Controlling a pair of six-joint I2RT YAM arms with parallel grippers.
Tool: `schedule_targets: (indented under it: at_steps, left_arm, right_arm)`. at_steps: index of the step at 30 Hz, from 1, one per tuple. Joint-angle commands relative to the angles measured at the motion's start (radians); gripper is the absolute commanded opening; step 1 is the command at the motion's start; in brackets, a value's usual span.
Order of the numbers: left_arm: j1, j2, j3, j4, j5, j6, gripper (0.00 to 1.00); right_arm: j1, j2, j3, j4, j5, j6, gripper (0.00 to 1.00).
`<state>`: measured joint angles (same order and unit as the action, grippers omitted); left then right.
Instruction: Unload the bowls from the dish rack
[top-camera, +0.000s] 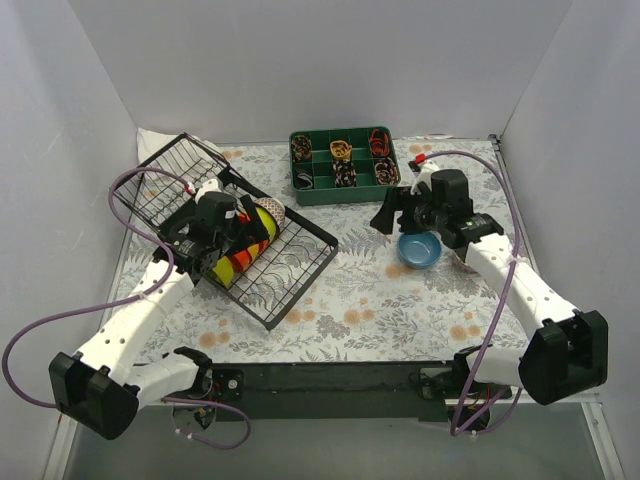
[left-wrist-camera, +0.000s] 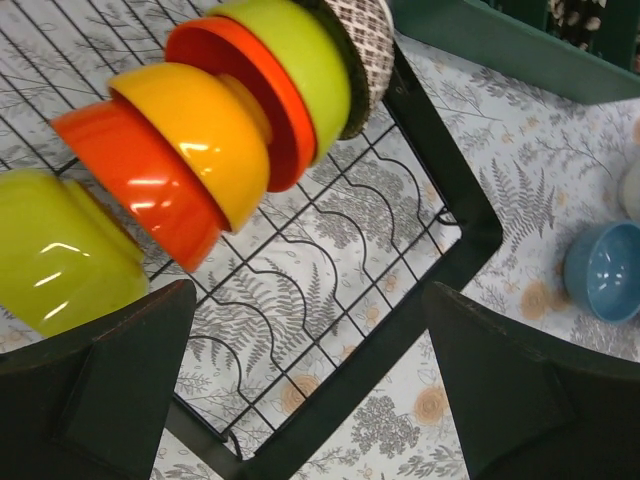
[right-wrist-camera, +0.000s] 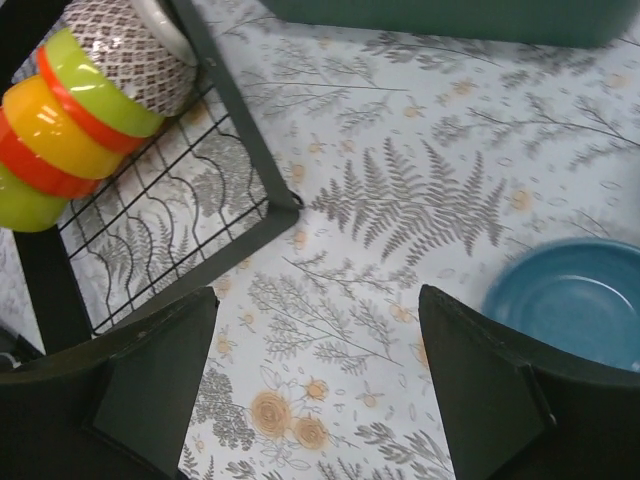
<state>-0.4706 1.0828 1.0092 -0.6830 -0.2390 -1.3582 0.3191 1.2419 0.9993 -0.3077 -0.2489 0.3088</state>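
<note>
Left gripper (left-wrist-camera: 305, 300) apart, bowl row (left-wrist-camera: 190, 150) at 11 o'clock. Right gripper (right-wrist-camera: 318, 300) apart, blue bowl (right-wrist-camera: 570, 295) at 3 o'clock, cropped; top view shows more.

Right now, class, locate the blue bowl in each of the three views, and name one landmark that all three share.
Top external: blue bowl right of centre, to the right of the rack.
Left wrist: blue bowl at the right edge, cut off by it.
Right wrist: blue bowl at lower right, partly behind a finger.
Shared landmark: the rack's corner nearest the bowl.
</note>
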Motion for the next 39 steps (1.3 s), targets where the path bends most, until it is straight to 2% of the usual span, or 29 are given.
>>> schedule_targets:
  at_steps: [1, 9, 18, 29, 39]
  left_arm:
    - [0.064, -0.03, 0.032, -0.055, 0.012, 0.018, 0.98]
    - [0.078, -0.081, 0.016, -0.088, 0.038, -0.016, 0.98]
    - [0.078, -0.116, -0.004, -0.148, 0.092, -0.064, 0.98]
    - [0.078, -0.175, -0.004, -0.223, 0.099, -0.107, 0.98]
    - [0.078, -0.227, -0.003, -0.277, 0.096, -0.134, 0.98]
  right_arm:
    - [0.098, 0.057, 0.056, 0.169, -0.05, -0.008, 0.91]
    - [0.248, 0.286, 0.229, 0.297, -0.115, -0.051, 0.91]
    - [0.347, 0.586, 0.491, 0.384, -0.171, -0.109, 0.96]
    - [0.383, 0.855, 0.714, 0.395, -0.148, -0.126, 0.99]
    - [0.406, 0.984, 0.808, 0.395, -0.165, -0.108, 0.99]
